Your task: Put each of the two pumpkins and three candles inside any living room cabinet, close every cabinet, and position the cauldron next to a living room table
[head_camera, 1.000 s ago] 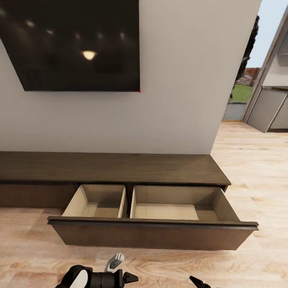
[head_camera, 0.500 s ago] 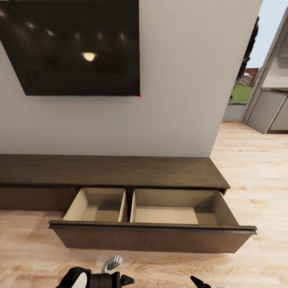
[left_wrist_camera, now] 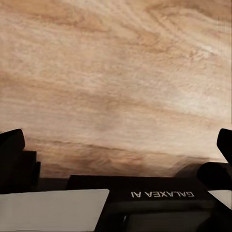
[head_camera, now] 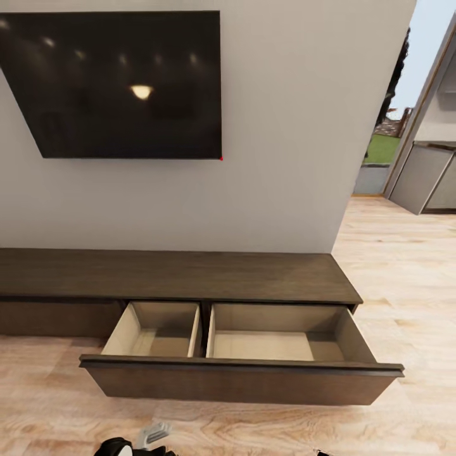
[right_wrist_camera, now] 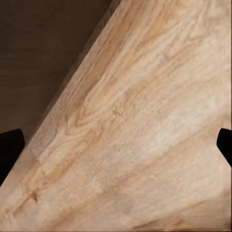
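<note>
Wood floor (head_camera: 405,266), dark cabinet (head_camera: 171,275), drawer (head_camera: 240,354) open, seemingly empty

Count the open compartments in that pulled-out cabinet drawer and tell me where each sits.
2. The narrower compartment sits at the drawer's left end, the wider compartment at its right. Both look bare, though the drawer front hides their near floor.

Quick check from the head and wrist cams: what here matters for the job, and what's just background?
Job-relevant:
- cabinet, its wide drawer pulled out, both compartments bare
- left gripper and right gripper, both open, holding nothing, over the floor

Background:
- wall TV
- wood floor
- doorway to outdoors
</note>
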You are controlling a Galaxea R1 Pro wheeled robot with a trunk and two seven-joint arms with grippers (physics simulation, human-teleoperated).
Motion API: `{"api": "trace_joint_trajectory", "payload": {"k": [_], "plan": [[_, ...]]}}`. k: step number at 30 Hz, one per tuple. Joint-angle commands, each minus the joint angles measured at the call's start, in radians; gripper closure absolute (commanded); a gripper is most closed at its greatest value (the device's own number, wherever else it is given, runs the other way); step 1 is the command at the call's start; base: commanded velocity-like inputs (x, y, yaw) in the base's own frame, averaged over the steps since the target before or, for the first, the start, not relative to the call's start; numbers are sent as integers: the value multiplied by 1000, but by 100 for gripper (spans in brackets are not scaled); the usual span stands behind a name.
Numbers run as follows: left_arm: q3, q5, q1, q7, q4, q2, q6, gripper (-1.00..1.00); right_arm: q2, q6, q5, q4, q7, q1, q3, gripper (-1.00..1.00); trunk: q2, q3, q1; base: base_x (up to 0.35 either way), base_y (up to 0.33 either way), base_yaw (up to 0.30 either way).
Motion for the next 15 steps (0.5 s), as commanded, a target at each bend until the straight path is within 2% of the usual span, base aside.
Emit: {"api": "trace_joint_trajectory", "payload": {"k": [1, 3, 6, 12, 15], "plan": [[-4, 11, -1, 19, 0, 2, -2, -100, 1, 10, -3, -2, -26, 0, -8, -100, 7, 2, -4, 0, 0, 0], [-4, 11, -1, 29, 1, 4, -6, -100, 1, 10, -3, -5, -67, 0, -8, -100, 21, 9, -12, 0, 0, 0], [-4, 11, -1, 34, 1, 6, -8, -100, 2, 8, -2, -7, -93, 0, -8, -100, 42, 18, -23, 0, 0, 0], [-4, 11, -1, 36, 1, 10, -8, -100, 2, -40, 1, -9, -96, 0, -8, -100, 84, 37, -46, 0, 0, 6], [-4, 14, -1, 35, 1, 19, -8, -100, 2, -51, 3, -10, -95, 0, -7, -100, 84, 37, -46, 0, 0, 128]]}}
